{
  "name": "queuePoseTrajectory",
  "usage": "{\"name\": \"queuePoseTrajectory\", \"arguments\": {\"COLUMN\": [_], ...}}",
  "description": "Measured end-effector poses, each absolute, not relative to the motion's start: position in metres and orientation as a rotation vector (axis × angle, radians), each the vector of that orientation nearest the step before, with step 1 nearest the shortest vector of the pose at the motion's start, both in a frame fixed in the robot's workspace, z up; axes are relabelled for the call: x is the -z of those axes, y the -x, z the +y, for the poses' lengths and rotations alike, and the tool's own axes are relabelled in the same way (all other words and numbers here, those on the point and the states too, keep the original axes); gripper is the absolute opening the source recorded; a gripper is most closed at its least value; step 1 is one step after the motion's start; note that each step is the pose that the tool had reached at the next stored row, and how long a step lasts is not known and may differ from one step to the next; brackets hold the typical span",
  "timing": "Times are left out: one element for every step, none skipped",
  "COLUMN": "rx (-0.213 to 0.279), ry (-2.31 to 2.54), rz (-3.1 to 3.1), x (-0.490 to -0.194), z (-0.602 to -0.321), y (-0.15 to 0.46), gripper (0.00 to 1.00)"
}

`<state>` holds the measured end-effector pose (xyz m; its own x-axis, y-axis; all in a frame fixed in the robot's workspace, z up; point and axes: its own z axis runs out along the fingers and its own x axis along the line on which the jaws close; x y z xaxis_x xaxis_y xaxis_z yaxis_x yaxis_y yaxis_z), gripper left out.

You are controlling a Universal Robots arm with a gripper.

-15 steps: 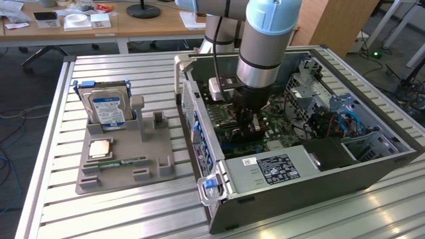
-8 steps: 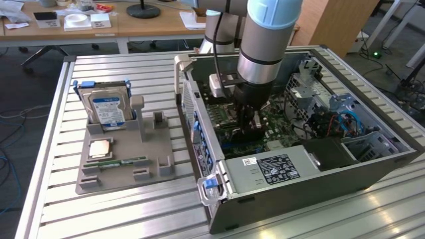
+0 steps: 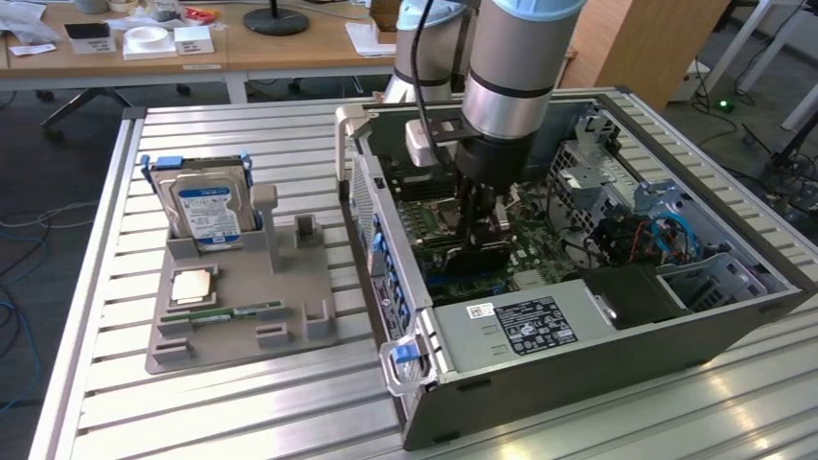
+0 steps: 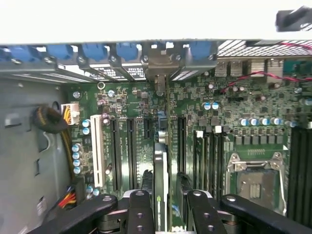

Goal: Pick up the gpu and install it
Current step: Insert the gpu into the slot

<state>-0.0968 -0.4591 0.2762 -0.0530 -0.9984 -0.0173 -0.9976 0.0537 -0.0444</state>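
A: Biggest first. We've got the slatted table (image 3: pixel 256 402) w/ the open computer case (image 3: pixel 665 331) lying on its side, arm (image 3: pixel 511 67) reaching down into it.

B: Yep. Beside the case, on the exterior view's left, we see the grey parts holder (image 3: pixel 237 326): hard drive (image 3: pixel 211 213) standing upright in it, a cpu (image 3: pixel 192 285) lying flat, memory stick (image 3: pixel 237 312) just below that.

A: And the gripper (image 4: pixel 165 207)?

B: Over the green motherboard (image 4: pixel 214 141). We see its fingers (image 4: pixel 141 209) closed to a narrow gap, pinching the gpu (image 4: pixel 160 180).

A: Gpu position?

B: Edge-on, upright between the fingers, running along the expansion slots (image 4: pixel 130 151), far end near the case's rear brackets (image 4: pixel 161 61). Whether it's seated, we can't tell.
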Motion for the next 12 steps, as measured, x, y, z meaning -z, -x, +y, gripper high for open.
{"name": "queuePoseTrajectory", "arguments": {"rx": [0.031,0.031,0.031,0.031,0.031,0.031,0.031,0.031,0.031,0.031,0.031,0.031], "ry": [2.132,2.132,2.132,2.132,2.132,2.132,2.132,2.132,2.132,2.132,2.132,2.132], "rz": [2.249,2.249,2.249,2.249,2.249,2.249,2.249,2.249,2.249,2.249,2.249,2.249], "x": [-0.280,-0.284,-0.287,-0.291,-0.294,-0.296,-0.300,-0.302,-0.305,-0.307,-0.309,-0.309], "z": [-0.459,-0.459,-0.459,-0.459,-0.459,-0.459,-0.459,-0.459,-0.459,-0.459,-0.459,-0.459], "y": [0.097,0.097,0.097,0.097,0.097,0.097,0.097,0.097,0.097,0.097,0.097,0.097], "gripper": [0.34,0.34,0.34,0.34,0.34,0.34,0.34,0.34,0.34,0.34,0.34,0.34]}}
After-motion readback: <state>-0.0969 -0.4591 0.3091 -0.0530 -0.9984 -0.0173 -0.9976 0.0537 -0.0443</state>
